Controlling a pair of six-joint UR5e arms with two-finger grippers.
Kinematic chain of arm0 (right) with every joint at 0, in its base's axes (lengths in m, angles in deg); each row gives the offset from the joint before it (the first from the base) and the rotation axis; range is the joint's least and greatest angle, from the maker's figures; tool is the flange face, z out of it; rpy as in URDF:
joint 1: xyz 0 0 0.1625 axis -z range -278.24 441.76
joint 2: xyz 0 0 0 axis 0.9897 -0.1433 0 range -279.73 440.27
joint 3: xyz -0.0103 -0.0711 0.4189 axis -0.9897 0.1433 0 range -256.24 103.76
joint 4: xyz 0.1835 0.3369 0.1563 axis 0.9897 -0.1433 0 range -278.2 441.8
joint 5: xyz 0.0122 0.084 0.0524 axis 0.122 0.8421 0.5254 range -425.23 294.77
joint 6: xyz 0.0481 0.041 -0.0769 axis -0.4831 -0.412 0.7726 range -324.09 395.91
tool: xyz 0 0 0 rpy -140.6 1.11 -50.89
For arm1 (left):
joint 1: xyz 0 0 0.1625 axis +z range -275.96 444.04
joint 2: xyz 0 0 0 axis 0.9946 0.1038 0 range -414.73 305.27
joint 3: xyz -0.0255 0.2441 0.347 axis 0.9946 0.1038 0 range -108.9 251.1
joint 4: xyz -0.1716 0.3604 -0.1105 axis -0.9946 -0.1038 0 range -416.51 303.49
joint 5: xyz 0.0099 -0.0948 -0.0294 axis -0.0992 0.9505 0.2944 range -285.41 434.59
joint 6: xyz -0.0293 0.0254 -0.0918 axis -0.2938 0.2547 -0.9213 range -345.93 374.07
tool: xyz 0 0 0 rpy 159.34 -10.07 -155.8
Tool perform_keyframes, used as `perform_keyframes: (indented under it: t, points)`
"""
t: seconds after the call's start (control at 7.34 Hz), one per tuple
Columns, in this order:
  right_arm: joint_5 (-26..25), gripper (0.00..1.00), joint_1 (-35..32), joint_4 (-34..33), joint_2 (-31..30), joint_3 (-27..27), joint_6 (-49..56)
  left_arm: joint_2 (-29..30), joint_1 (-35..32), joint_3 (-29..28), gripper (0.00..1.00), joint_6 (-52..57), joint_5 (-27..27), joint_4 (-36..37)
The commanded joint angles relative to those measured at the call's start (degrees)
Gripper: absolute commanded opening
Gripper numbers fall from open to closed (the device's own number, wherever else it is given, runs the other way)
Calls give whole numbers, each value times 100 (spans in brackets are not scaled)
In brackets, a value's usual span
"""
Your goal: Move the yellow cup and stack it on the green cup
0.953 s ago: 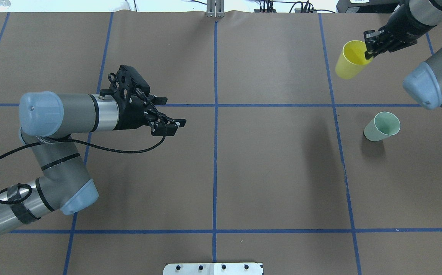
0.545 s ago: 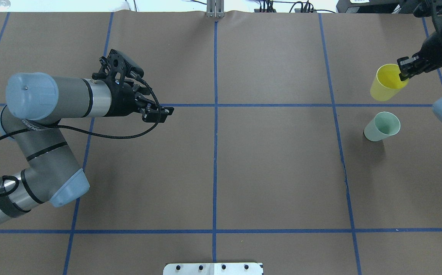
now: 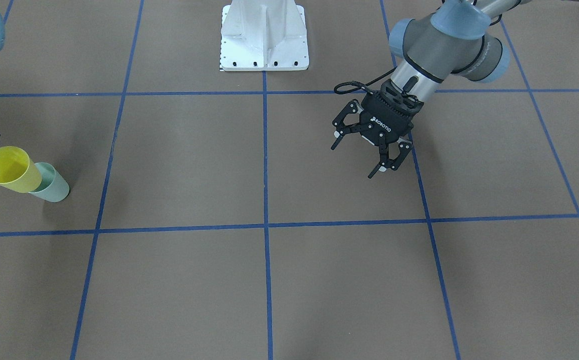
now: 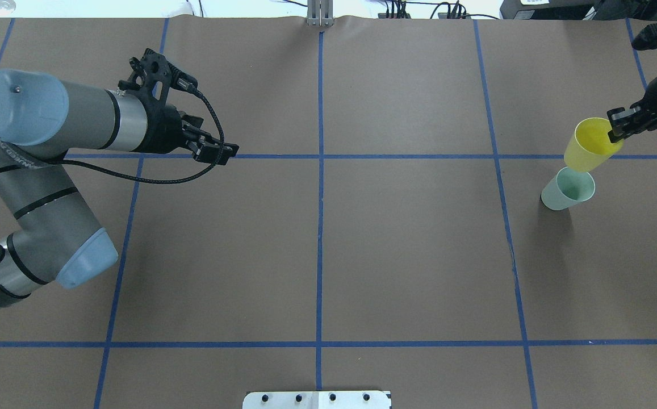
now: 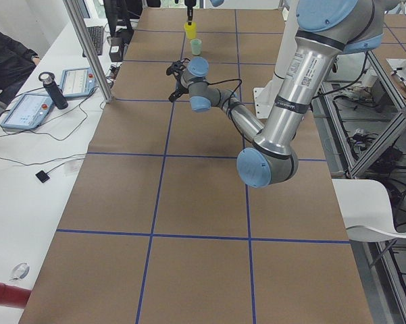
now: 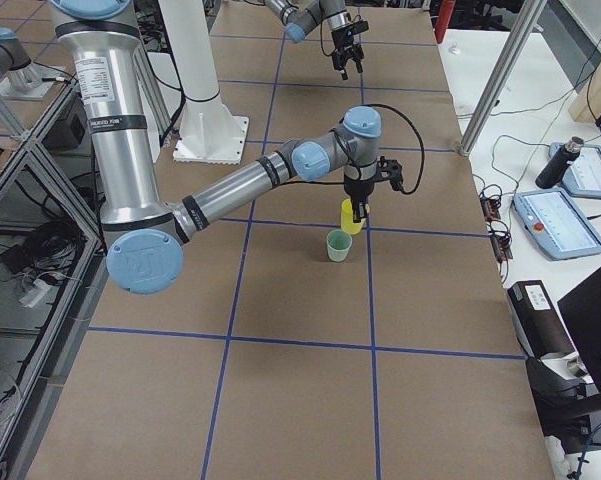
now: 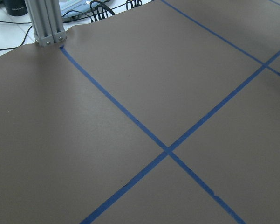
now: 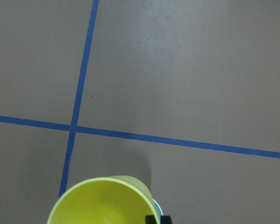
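The yellow cup [image 4: 589, 146] hangs tilted in the air at the table's right side, held by its rim in my right gripper [image 4: 616, 129], which is shut on it. It also shows in the front view [image 3: 11, 171] and the right wrist view [image 8: 102, 203]. The green cup [image 4: 568, 190] stands upright on the table just below and in front of it; in the overhead view the yellow cup's base overlaps the green rim. My left gripper [image 3: 357, 159] is open and empty, hovering over the table's left half, far from both cups.
Brown paper with blue tape lines [image 4: 320, 156] covers the table. The white robot base plate [image 3: 264, 35] stands at the near middle edge, an aluminium post [image 4: 319, 14] at the far edge. Tablets and a bottle [image 6: 555, 165] lie on a side table.
My right gripper has carried the yellow cup to the right and nearer, down to just over the green cup. My left arm has pulled back to the left and farther away.
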Motion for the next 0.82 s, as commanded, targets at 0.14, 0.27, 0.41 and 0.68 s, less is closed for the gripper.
perform_keyframes:
  t: [0.14, 0.27, 0.41, 0.68]
  points:
    - [57, 0, 61, -13, -1, 209, 6, 8, -42, -3, 100, 0, 20, 19]
    - [57, 0, 105, -5, 8, 271, 6, 8, -42, -3, 100, 0, 20, 28]
    - [57, 0, 210, -22, 26, 341, 6, 25, -42, -3, 100, 0, 29, 28]
    - [75, 0, 211, -31, 0, 350, 6, 34, -42, -3, 100, 0, 29, 37]
